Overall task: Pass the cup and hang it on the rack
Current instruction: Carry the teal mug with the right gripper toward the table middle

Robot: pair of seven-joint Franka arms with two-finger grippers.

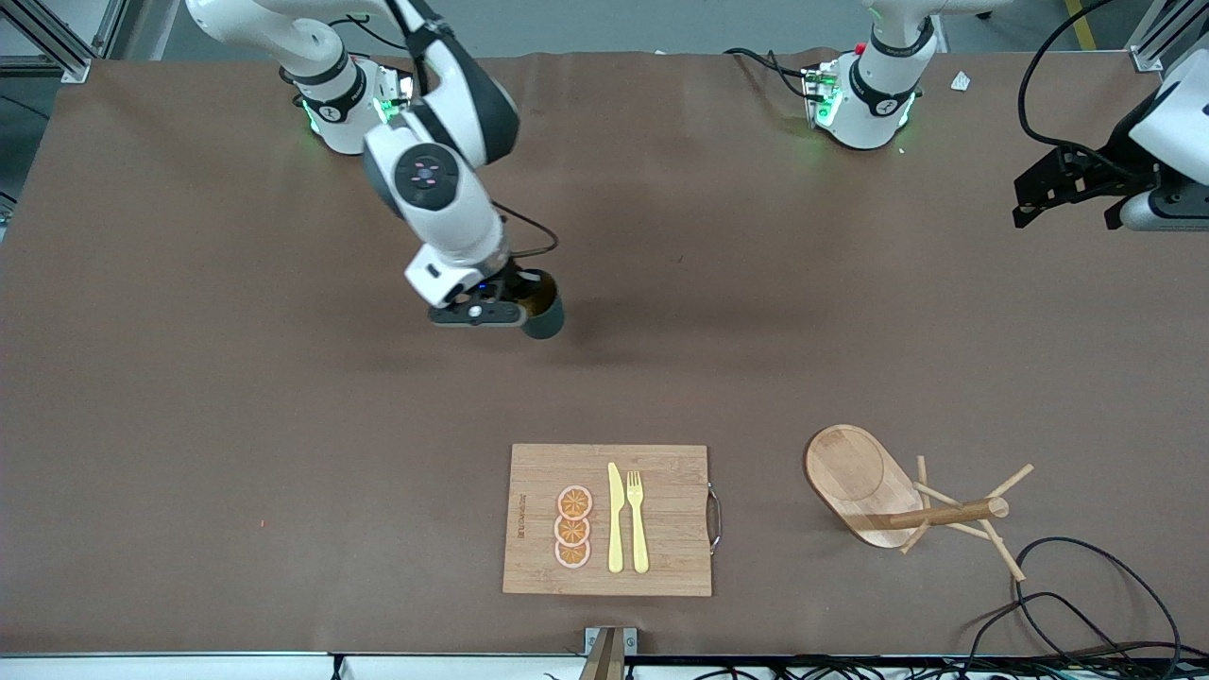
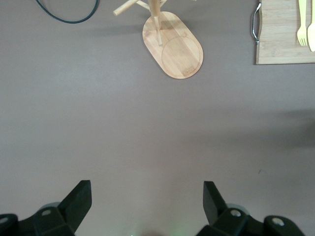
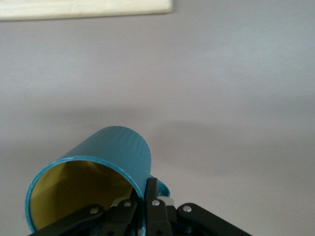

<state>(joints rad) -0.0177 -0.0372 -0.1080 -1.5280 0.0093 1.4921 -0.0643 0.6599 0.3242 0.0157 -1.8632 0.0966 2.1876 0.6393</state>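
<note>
Your right claw [image 1: 499, 304] was clamped on the rim of the dark teal ribbed cup [image 1: 542, 307], holding it tilted in the air over the brown worktop [image 1: 189, 378]. Your left claw [image 2: 145, 204] waited with fingers apart at the left arm's end. The light wooden peg rack [image 1: 888, 496] stood beside the bamboo cutting board [image 1: 609, 519], nearer the front camera.

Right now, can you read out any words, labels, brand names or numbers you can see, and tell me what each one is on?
Nothing can be read for certain.
Cutting board: a dark line of burned-in print along the edge toward the right arm's end, too small to read.
Arm bases: small dark marks, too small to read.
Cup, rack, knife, fork: no text.
</note>
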